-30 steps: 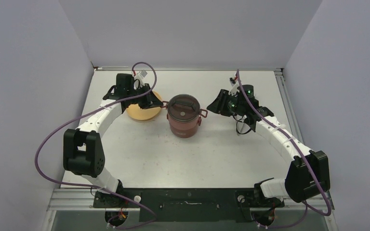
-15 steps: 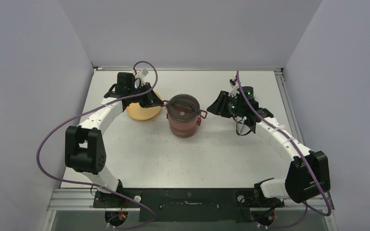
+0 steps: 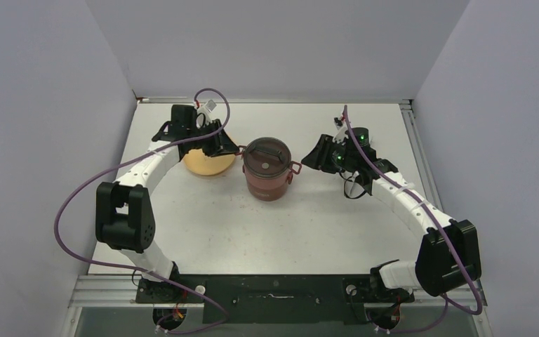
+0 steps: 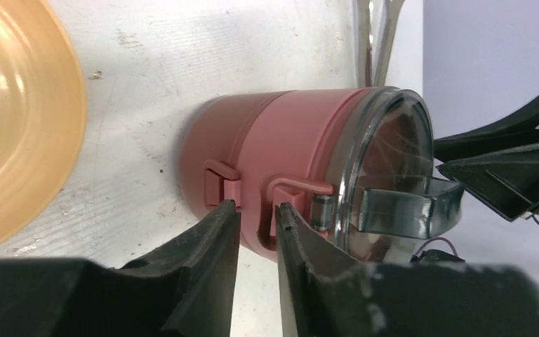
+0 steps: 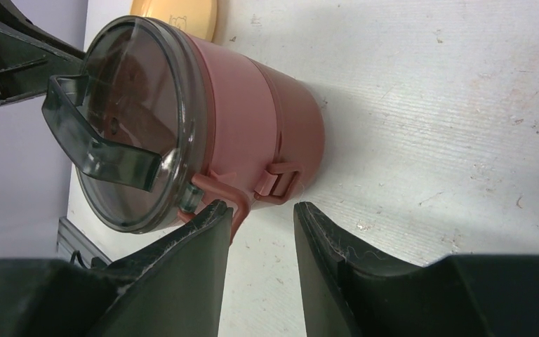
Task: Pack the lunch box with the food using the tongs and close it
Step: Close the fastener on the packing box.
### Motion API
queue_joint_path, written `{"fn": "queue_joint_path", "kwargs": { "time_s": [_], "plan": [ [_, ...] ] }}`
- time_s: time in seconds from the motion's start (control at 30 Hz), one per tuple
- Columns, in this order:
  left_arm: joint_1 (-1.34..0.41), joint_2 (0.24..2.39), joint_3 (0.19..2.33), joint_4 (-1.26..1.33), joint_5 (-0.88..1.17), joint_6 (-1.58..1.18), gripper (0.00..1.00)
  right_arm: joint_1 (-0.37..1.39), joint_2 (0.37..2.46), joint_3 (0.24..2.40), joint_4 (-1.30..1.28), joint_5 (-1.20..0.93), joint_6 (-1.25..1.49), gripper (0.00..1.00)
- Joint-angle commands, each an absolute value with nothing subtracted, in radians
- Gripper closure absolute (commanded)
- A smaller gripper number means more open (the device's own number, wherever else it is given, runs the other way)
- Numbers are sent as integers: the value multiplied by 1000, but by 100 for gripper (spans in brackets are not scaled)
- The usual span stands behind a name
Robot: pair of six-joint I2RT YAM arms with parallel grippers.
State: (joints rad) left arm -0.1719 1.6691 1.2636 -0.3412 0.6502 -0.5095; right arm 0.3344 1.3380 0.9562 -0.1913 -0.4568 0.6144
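Observation:
The lunch box (image 3: 267,170) stands stacked in the middle of the table, maroon with its grey translucent lid (image 4: 393,168) on top. My left gripper (image 4: 256,208) is at the box's left side. Its jaws are a narrow gap apart, with the tips against the side clips (image 4: 222,184) and nothing between them. My right gripper (image 5: 260,207) is open at the box's right side. One fingertip (image 5: 217,209) touches the pink side handle (image 5: 228,196), and bare table shows between the jaws. The silver tongs (image 4: 377,38) lie on the table beyond the box. The food is hidden.
A shallow yellow-orange plate (image 3: 207,163) sits just left of the lunch box, under my left wrist. The white table (image 3: 267,232) is enclosed by grey walls on three sides. Purple cables loop off both arms.
My left jaws have parted slightly at the box's side clip, and the left elbow has shifted a little. The right gripper and the lunch box stay where they were.

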Motion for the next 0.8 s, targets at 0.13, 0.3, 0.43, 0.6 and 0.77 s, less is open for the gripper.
{"fn": "queue_joint_path", "kwargs": {
  "time_s": [0.13,0.3,0.43,0.6,0.77],
  "plan": [
    [-149,1592,1331,-407,449,-386,39,353,1285,985,-263,-350,539,61],
    [-164,1483,1324,-416,306,-335,32,415,1274,1026,-365,-183,488,61],
    [-221,1413,1314,-412,266,-282,27,472,1291,1055,-405,-96,475,61],
    [-292,1416,1322,-432,291,-256,25,515,1329,1083,-420,-67,476,61],
    [-329,1473,1351,-476,300,-246,26,537,1359,1098,-420,-64,478,61]
  ]
}}
